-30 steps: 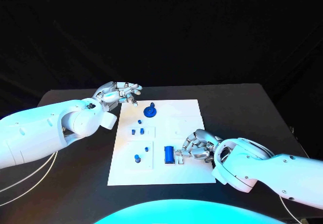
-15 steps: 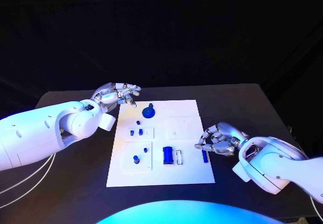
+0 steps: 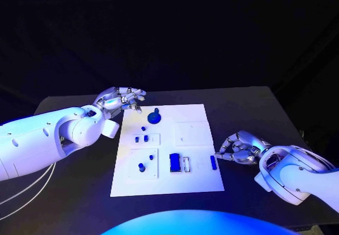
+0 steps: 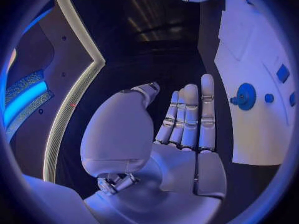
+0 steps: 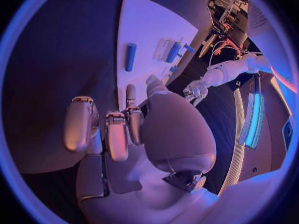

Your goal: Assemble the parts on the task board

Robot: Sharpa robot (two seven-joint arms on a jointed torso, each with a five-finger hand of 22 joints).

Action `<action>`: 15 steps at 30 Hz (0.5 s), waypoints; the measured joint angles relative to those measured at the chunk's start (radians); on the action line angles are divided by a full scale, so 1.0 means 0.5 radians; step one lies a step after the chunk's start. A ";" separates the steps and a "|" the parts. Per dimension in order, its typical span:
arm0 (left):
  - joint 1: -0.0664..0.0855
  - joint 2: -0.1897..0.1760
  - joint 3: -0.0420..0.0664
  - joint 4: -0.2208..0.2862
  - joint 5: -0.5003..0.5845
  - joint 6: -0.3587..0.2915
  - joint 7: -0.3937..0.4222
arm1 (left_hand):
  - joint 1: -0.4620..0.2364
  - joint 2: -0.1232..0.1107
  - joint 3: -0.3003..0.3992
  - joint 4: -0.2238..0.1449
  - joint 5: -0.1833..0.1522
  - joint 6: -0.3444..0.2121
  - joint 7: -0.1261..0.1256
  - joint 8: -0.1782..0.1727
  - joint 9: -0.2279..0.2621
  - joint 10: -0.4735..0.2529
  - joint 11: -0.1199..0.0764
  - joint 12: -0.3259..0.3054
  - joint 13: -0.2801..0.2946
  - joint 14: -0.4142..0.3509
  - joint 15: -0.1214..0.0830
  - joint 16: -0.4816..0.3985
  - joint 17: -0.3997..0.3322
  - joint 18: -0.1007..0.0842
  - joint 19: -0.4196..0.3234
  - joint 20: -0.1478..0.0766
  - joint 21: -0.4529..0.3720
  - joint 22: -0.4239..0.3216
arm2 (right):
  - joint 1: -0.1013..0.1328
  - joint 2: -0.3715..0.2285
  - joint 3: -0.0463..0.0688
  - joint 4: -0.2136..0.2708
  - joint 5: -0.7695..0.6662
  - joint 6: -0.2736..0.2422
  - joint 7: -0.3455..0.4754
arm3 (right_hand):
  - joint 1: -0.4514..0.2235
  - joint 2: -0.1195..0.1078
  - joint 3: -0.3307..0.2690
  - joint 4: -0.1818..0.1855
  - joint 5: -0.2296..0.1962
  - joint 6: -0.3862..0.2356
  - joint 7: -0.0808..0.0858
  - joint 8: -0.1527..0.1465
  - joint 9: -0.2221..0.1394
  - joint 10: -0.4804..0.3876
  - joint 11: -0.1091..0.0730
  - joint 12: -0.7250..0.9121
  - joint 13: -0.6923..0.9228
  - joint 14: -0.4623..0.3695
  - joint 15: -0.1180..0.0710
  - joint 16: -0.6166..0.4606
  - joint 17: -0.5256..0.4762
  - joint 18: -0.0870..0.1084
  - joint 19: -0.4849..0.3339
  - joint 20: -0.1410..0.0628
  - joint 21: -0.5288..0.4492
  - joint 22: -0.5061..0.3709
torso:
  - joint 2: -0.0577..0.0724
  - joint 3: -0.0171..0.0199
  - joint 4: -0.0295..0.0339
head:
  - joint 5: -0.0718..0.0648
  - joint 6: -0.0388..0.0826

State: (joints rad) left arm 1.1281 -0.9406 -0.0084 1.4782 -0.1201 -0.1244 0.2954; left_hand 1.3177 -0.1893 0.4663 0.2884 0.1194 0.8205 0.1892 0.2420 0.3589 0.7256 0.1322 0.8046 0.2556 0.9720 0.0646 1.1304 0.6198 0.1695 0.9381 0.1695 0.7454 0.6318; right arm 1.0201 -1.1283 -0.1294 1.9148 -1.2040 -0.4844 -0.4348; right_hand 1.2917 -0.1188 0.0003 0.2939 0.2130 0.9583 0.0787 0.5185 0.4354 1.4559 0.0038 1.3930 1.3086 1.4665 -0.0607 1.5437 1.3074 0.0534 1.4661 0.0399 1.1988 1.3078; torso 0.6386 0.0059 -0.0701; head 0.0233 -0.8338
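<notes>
A: While our right hand moves curled and holding nothing at middle right, where are the parts?

B: On the task board, center. Our left hand, upper left, holds nothing too, fingers apart, likely leaving room.

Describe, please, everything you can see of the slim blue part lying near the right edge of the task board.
The slim blue part is a small, narrow bar, plain blue and smooth-looking, lying flat on the white task board close to its right edge, with its long side running along that edge. It rests loose on bare board, apart from the other pieces. The right hand is just beside it over the black table and does not touch it.
</notes>
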 measured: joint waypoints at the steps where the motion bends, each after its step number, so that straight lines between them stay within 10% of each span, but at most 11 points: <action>1: 0.000 0.000 0.000 0.000 0.000 0.000 0.000 | 0.000 0.000 0.000 0.000 0.000 0.000 0.000 0.000 0.000 0.000 0.000 0.000 0.000 0.000 0.000 0.000 0.000 0.000 0.000 0.000 0.000 0.000 | -0.003 0.002 0.000 -0.001 -0.005 0.004 -0.004 | -0.002 -0.002 0.000 0.000 0.000 0.004 0.000 0.000 0.000 0.000 0.000 0.000 0.000 0.000 0.000 0.000 0.000 0.000 0.000 0.000 0.001 0.000 | 0.000 0.0000 0.000 | 0.000 0.000; 15: 0.000 -0.004 0.000 0.003 0.000 0.010 0.002 | 0.000 0.000 0.000 0.000 0.000 0.000 0.000 0.000 0.000 0.000 0.000 0.000 0.000 0.000 0.000 0.000 0.000 0.000 0.000 0.000 0.000 0.000 | -0.070 0.122 -0.002 -0.081 -0.171 0.085 -0.168 | -0.017 -0.002 0.000 0.000 0.000 0.030 -0.010 0.000 0.000 0.000 0.000 0.000 0.000 0.000 0.000 0.000 0.000 0.000 0.000 0.000 0.013 0.000 | 0.000 -0.0023 0.002 | 0.009 -0.004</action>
State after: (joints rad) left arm 1.1280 -0.9428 -0.0084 1.4795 -0.1201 -0.1193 0.2965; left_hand 1.3177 -0.1893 0.4663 0.2884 0.1194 0.8205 0.1892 0.2420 0.3590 0.7256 0.1322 0.8046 0.2554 0.9720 0.0646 1.1304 0.6196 0.1695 0.9381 0.1695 0.7454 0.6318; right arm 0.9852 -1.0672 -0.1302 1.8741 -1.2895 -0.4421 -0.5188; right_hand 1.2831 -0.1198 0.0003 0.2939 0.2129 0.9731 0.0739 0.5185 0.4355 1.4559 0.0037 1.3930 1.3085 1.4665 -0.0608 1.5437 1.3073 0.0534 1.4661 0.0398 1.2054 1.3076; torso 0.6388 0.0048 -0.0688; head 0.0276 -0.8358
